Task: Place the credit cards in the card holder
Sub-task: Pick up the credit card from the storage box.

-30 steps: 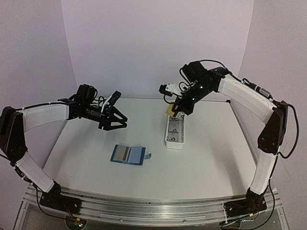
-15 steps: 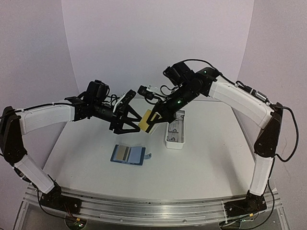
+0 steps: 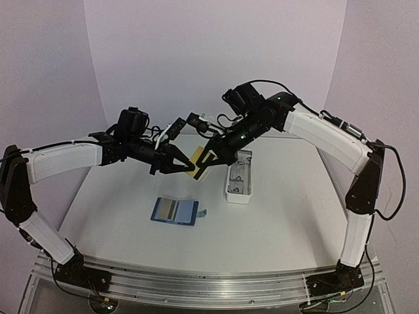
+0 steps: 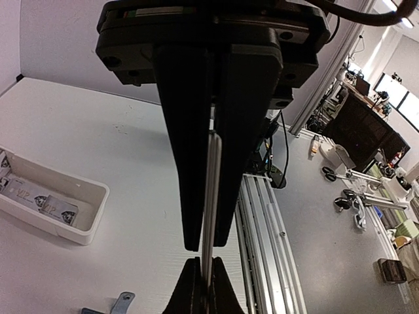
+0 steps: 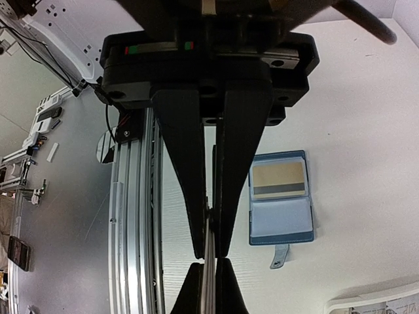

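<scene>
A tan/gold credit card (image 3: 196, 162) hangs in mid-air between both arms, above the table's middle. My left gripper (image 3: 186, 167) is shut on its left part and my right gripper (image 3: 205, 159) is shut on its right part. The card shows edge-on between my fingers in the left wrist view (image 4: 211, 190) and the right wrist view (image 5: 209, 226). The blue card holder (image 3: 175, 211) lies open on the table below, with a gold card with a dark stripe (image 5: 280, 180) in one pocket; its snap tab (image 5: 280, 255) points toward the tray.
A long narrow white tray (image 3: 239, 176) lies to the right of the card holder with small items in it; it also shows in the left wrist view (image 4: 52, 203). Aluminium rails (image 3: 196, 281) run along the table's near edge.
My right gripper carried the gold card left from over the tray. My left gripper moved right to meet it and went from open to shut on the card.
</scene>
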Motion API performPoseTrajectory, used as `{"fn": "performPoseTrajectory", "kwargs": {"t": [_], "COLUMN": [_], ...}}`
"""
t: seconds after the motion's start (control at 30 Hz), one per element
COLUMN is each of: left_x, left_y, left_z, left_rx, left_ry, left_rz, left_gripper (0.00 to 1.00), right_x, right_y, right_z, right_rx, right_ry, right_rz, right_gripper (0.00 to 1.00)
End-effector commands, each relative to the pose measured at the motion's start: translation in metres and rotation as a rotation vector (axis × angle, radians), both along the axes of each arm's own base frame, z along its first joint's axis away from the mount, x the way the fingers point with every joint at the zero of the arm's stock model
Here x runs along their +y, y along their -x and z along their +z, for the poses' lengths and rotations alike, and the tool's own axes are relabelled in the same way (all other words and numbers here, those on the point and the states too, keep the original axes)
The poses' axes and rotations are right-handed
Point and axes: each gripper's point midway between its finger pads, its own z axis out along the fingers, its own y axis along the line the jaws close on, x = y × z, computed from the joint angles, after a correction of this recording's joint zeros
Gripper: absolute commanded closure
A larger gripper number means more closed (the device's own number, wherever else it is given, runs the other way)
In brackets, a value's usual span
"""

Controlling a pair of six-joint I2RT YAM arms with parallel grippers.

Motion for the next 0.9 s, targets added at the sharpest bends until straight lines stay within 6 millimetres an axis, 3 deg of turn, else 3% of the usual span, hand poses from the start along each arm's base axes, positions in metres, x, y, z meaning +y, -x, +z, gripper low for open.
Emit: {"fn": "performPoseTrajectory", "kwargs": {"t": [0.0, 0.17, 0.23, 0.3, 0.37, 0.4, 0.43, 0.5, 0.73, 0.83, 0.87], "left_x": [0.006, 0.017, 0.018, 0.018, 0.022, 0.025, 0.028, 0.03, 0.03, 0.03, 0.03], "left_y": [0.011, 0.003, 0.002, 0.001, -0.003, -0.006, -0.009, -0.01, -0.014, -0.015, -0.015], "left_z": [0.035, 0.041, 0.049, 0.055, 0.062, 0.065, 0.069, 0.073, 0.072, 0.072, 0.072], "left_rx": [0.016, 0.098, 0.112, 0.138, 0.182, 0.187, 0.196, 0.187, 0.164, 0.156, 0.156], "left_ry": [0.076, 0.102, 0.127, 0.14, 0.157, 0.165, 0.18, 0.192, 0.184, 0.184, 0.183], "left_rz": [-0.058, -0.017, -0.002, 0.014, 0.044, 0.057, 0.077, 0.091, 0.109, 0.116, 0.117], "left_gripper": [1.0, 1.0, 1.0, 1.0, 1.0, 1.0, 1.0, 1.0, 1.0, 1.0, 1.0], "right_x": [0.001, -0.012, -0.011, -0.007, -0.011, -0.015, -0.019, -0.026, -0.023, -0.019, -0.018], "right_y": [0.005, -0.012, -0.012, -0.014, -0.016, -0.015, -0.018, -0.02, -0.019, -0.026, -0.029], "right_z": [-0.006, 0.002, 0.015, 0.035, 0.051, 0.044, 0.059, 0.051, 0.067, 0.07, 0.071], "right_rx": [0.017, 0.046, 0.043, 0.009, -0.011, 0.006, 0.005, 0.042, 0.063, 0.058, 0.058], "right_ry": [0.0, -0.06, -0.134, -0.229, -0.327, -0.337, -0.407, -0.459, -0.545, -0.55, -0.55], "right_rz": [0.016, -0.053, -0.079, -0.094, -0.127, -0.139, -0.166, -0.215, -0.183, -0.202, -0.205], "right_gripper": [0.97, 0.61, 0.48, 0.42, 0.39, 0.39, 0.38, 0.37, 0.41, 0.48, 0.56]}}
